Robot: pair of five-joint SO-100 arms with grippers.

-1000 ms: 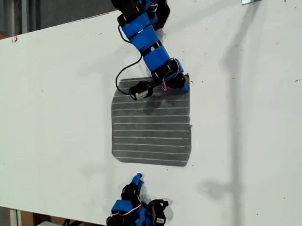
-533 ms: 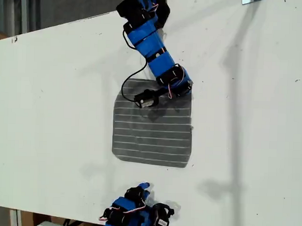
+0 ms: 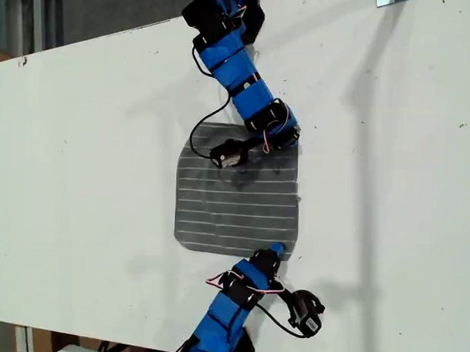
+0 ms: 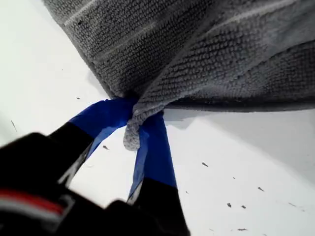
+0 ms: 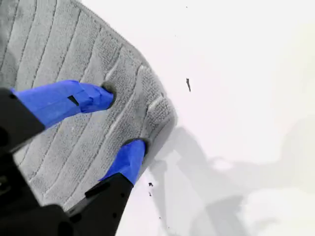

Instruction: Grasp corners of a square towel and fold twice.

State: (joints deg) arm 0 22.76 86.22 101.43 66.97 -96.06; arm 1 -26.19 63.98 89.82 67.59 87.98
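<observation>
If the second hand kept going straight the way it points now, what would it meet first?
The towel. My second hand points down at its corner, open, with both fingertips seemingly at the cloth. Only the table lies beneath, though how firmly they touch is unclear.

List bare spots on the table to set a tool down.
Free: white table left and right of the grey striped towel in the exterior view. Crowded: that view's two right towel corners, at my first gripper and my second gripper.
</observation>
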